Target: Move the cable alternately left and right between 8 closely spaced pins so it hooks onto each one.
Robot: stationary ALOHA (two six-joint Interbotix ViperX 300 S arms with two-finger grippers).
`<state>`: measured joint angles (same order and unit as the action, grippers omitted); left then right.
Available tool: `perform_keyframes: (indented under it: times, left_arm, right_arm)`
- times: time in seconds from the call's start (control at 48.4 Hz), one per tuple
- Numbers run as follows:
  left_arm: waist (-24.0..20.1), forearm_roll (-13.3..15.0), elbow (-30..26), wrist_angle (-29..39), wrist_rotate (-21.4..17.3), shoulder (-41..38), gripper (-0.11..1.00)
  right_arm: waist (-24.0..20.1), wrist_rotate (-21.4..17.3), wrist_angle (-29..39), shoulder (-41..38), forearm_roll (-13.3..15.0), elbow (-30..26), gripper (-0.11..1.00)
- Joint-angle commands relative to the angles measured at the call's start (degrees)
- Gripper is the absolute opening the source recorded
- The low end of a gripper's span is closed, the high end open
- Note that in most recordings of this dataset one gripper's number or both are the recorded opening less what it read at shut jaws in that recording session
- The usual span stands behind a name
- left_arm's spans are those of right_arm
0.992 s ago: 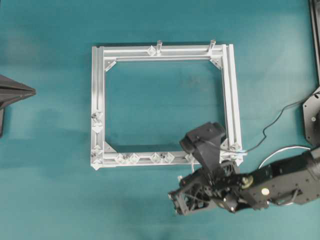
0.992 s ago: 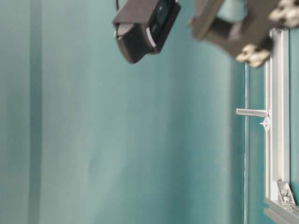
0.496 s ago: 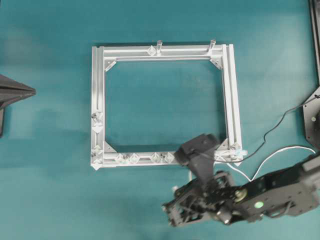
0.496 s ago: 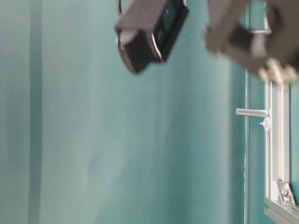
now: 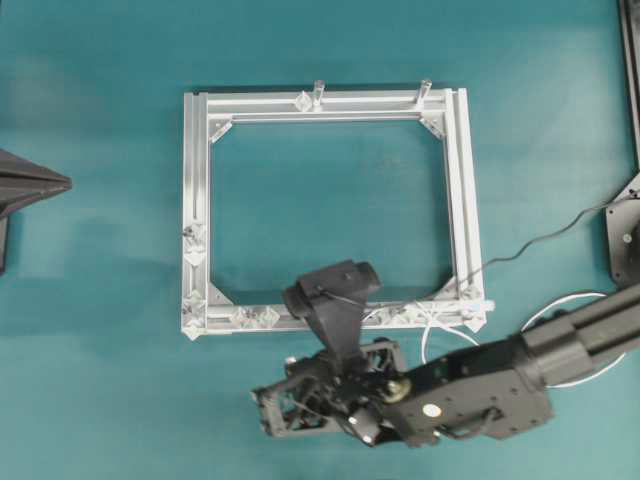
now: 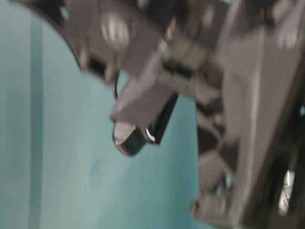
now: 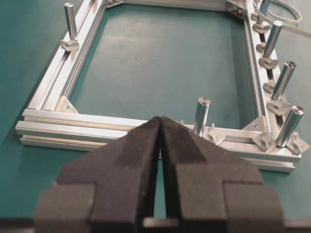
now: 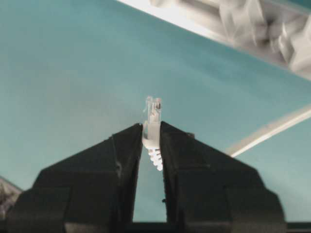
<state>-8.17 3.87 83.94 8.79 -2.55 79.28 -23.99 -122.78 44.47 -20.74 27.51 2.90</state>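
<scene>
The right gripper (image 8: 151, 127) is pinching down on the plug end of the cable (image 8: 152, 130), the clear connector poking out just past its fingertips over bare teal table (image 5: 100, 400). Behind the grip, the white cord is trailing back toward the frame's (image 5: 196, 200) near rail, looping beside the corner. The pins (image 5: 255, 317) are sitting on that rail, just ahead of the gripper. The left gripper (image 7: 161, 121) is hanging pressed together, holding nothing, facing the frame's posts (image 7: 200, 115).

Right pincer (image 8: 151, 127) leftward along frame (image 5: 196, 180).
</scene>
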Motion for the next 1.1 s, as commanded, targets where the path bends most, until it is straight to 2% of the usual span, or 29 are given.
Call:
perform_keyframes:
  times: [0.0,0.186,0.372,0.64,1.074]
  left_arm:
    - [0.1,-0.2,-1.1,-0.2,0.2,-0.4,0.0]
    - [0.1,-0.1,-1.1,-0.3,0.2,-0.4,0.0]
    - [0.1,-0.2,-1.1,-0.3,0.2,-0.4,0.0]
    - [0.1,-0.1,-1.1,-0.2,0.2,-0.4,0.0]
    - [0.1,-0.2,-1.1,-0.3,0.2,-0.4,0.0]
  right_arm:
    - [0.6,0.0,0.1,0.2,0.2,-2.6,0.17]
    - [2.4,0.1,0.5,-1.1,0.2,-4.0,0.17]
    - [4.0,0.1,4.0,-1.1,0.2,-4.0,0.17]
    - [6.7,0.7,4.0,-1.1,0.3,-3.7,0.17]
    - [7.4,0.8,3.9,-1.0,0.4,-3.3,0.17]
